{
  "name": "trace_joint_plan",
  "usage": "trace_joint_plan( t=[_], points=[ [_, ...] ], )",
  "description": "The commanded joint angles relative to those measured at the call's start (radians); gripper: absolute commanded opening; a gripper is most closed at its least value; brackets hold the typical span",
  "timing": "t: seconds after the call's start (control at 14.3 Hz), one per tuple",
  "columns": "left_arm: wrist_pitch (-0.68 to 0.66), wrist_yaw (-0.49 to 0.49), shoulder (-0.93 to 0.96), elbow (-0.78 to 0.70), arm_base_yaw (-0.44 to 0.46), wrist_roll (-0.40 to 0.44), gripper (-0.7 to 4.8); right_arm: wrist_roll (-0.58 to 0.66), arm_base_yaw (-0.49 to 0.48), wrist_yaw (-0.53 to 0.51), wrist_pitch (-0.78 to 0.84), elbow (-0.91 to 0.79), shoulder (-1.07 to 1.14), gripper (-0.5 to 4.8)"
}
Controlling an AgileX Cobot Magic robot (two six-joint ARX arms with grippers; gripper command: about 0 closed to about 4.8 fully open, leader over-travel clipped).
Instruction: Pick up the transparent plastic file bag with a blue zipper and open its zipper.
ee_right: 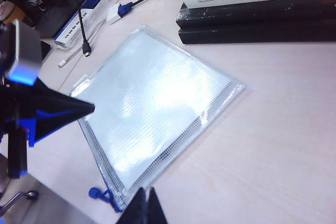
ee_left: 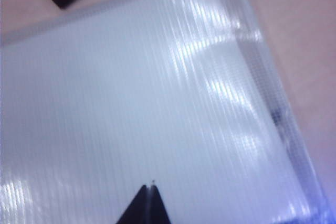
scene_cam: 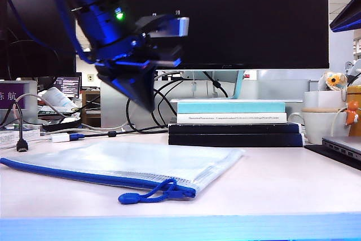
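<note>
The transparent plastic file bag (scene_cam: 141, 162) lies flat on the table, whitish with a fine mesh. Its blue zipper (scene_cam: 84, 176) runs along the near edge and ends in a looped blue cord pull (scene_cam: 141, 197). My left gripper (scene_cam: 150, 104) hangs shut, tips pointing down, a little above the bag's far side. In the left wrist view the shut tips (ee_left: 150, 187) hover over the bag's surface (ee_left: 131, 93). My right gripper (ee_right: 146, 195) is shut too, high up and off to the right of the bag. Neither gripper holds anything.
A stack of books (scene_cam: 234, 122) stands just behind the bag under a large black monitor (scene_cam: 225, 15). Cables and a plug (scene_cam: 22, 142) lie at the back left. Cups (scene_cam: 321, 122) and a laptop edge (scene_cam: 341, 148) are at the right.
</note>
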Motion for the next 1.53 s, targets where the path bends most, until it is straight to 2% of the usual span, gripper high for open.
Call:
trace_joint_plan(
  t=[0.07, 0.28, 0.42, 0.49, 0.63, 0.91, 0.98, 1.26, 1.4, 1.46, 1.53],
  points=[
    [-0.012, 0.015, -0.004, 0.004, -0.015, 0.01, -0.05, 0.008, 0.032, -0.078, -0.072, 0.003, 0.027, 0.0],
    [-0.027, 0.058, -0.003, 0.004, -0.015, 0.05, -0.05, 0.008, 0.082, -0.087, -0.07, 0.002, 0.097, 0.01],
    [-0.062, 0.062, -0.084, 0.004, -0.011, 0.069, -0.05, 0.008, 0.083, -0.073, 0.014, 0.002, 0.088, 0.0],
    [-0.049, 0.06, -0.244, 0.001, 0.104, 0.057, -0.05, 0.023, 0.073, 0.127, 0.044, 0.002, -0.038, -0.01],
    [-0.05, 0.067, -0.367, -0.029, 0.253, 0.044, -0.05, 0.023, 0.074, 0.249, 0.071, 0.001, -0.176, -0.01],
    [-0.044, 0.067, -0.479, -0.086, 0.362, 0.05, -0.05, 0.023, 0.074, 0.386, 0.081, -0.002, -0.34, -0.01],
    [-0.014, 0.067, -0.527, -0.12, 0.378, 0.051, -0.05, 0.023, 0.074, 0.452, 0.08, -0.005, -0.397, -0.01],
    [0.051, 0.071, -0.621, -0.209, 0.379, 0.068, -0.05, 0.023, 0.076, 0.452, 0.068, -0.009, -0.441, -0.01],
    [0.045, 0.083, -0.651, -0.252, 0.379, 0.043, -0.05, 0.024, 0.076, 0.449, 0.048, -0.01, -0.441, -0.01],
    [0.025, 0.152, -0.65, -0.252, 0.378, 0.046, -0.05, 0.043, 0.076, 0.428, 0.05, -0.022, -0.441, -0.01],
    [0.017, 0.264, -0.65, -0.252, 0.378, 0.046, -0.05, 0.104, 0.076, 0.383, 0.058, -0.046, -0.435, -0.01]
  ],
)
